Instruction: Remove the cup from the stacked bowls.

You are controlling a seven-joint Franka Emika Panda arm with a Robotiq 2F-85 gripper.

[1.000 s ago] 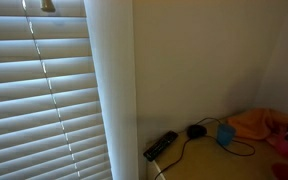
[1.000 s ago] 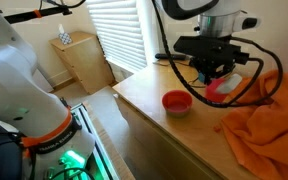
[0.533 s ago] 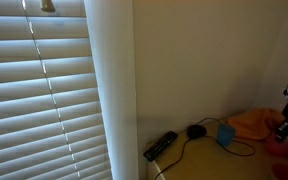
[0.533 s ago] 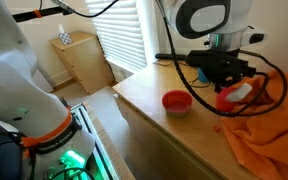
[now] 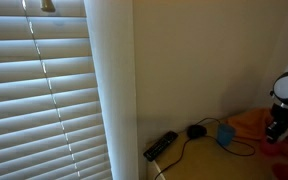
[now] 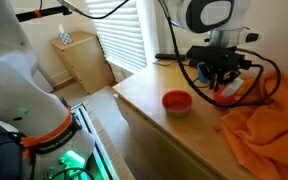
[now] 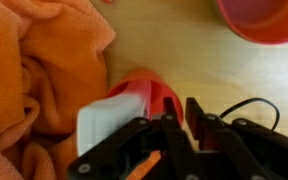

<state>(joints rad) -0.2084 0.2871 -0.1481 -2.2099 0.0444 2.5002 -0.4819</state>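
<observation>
At the wall of the red cup (image 7: 144,95), the gripper (image 7: 182,115) is opening its jaws beside the orange cloth (image 7: 34,80), well apart from the red bowl (image 7: 264,15). The cup looks light, stiff and smooth, so the rim is probably the surest hold.

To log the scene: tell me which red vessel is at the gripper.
The red cup, beside the orange cloth, right at the gripper; the red bowl stands apart, away from the cloth.

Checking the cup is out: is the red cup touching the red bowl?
Apart. The wrist view shows bare tabletop between the cup and the bowl.
</observation>
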